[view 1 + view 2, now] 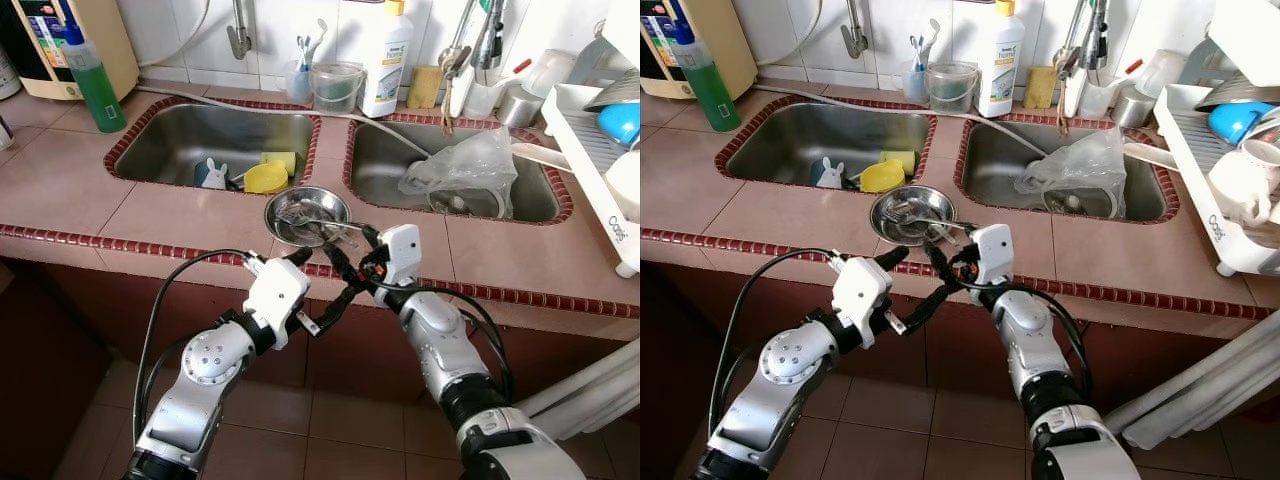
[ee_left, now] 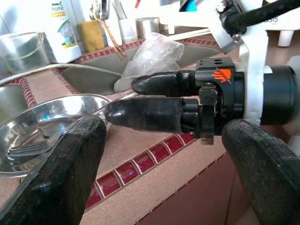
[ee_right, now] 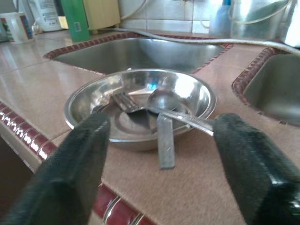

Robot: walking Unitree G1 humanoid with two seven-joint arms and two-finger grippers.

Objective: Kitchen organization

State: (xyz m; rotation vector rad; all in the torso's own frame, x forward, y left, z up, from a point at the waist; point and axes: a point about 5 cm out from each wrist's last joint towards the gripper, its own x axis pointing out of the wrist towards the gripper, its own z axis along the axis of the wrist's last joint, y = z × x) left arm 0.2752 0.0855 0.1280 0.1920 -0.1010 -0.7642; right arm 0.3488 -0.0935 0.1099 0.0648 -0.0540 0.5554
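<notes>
Tiled tabletop (image 1: 180, 215) carries a steel bowl (image 1: 307, 215) of cutlery near its front edge. Right gripper (image 3: 159, 140) hovers, jaws spread; left gripper (image 1: 315, 290) likewise. Approach the spoon handle (image 3: 187, 119) squarely before pinching.

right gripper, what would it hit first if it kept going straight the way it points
Likely the cutlery handles sticking over the near rim of the steel bowl; the open right gripper points straight at them.

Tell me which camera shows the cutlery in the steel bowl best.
The right wrist view: the fork and spoon lie close up in the steel bowl, handles over its near rim. Both eye views show them small, from above. The left wrist view catches only the fork's tines beside the right gripper.
</notes>
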